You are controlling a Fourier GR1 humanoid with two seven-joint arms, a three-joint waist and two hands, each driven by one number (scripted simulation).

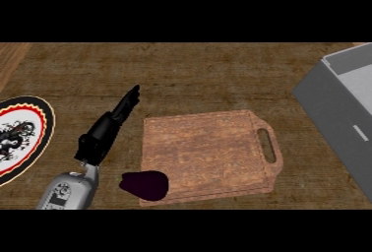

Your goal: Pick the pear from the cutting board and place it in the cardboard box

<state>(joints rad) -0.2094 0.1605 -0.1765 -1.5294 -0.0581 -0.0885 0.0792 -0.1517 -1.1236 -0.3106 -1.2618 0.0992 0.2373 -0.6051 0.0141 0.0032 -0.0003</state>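
Although the task names a pear, the only thing on the cutting board (pixel 207 150) that could be it is a dark, purplish-black lump (pixel 145 184) sitting at the board's near left corner, partly over the edge toward the worktop (pixel 196 74). It lies free, with nothing touching it.

The step in hand looks like the approach and pick, not yet begun. To do it well, a hand should come down over the lump from above, fingers spread wide enough to pass both sides, and close only once they straddle its widest part; because it sits at the board's edge, a sideways nudge could roll it off onto the worktop. After that the carry runs across the whole board to the grey box (pixel 341 113) at the far right, well apart from the lump, so lifting clear of the board's handle slot and of the box's near wall matters.

The left hand (pixel 109 129) shows just left of the board, fingers straight and pointing away, released, holding and touching nothing. The right hand does not show at all.

A patterned plate (pixel 18 138) lies at the left edge, clear of the route.
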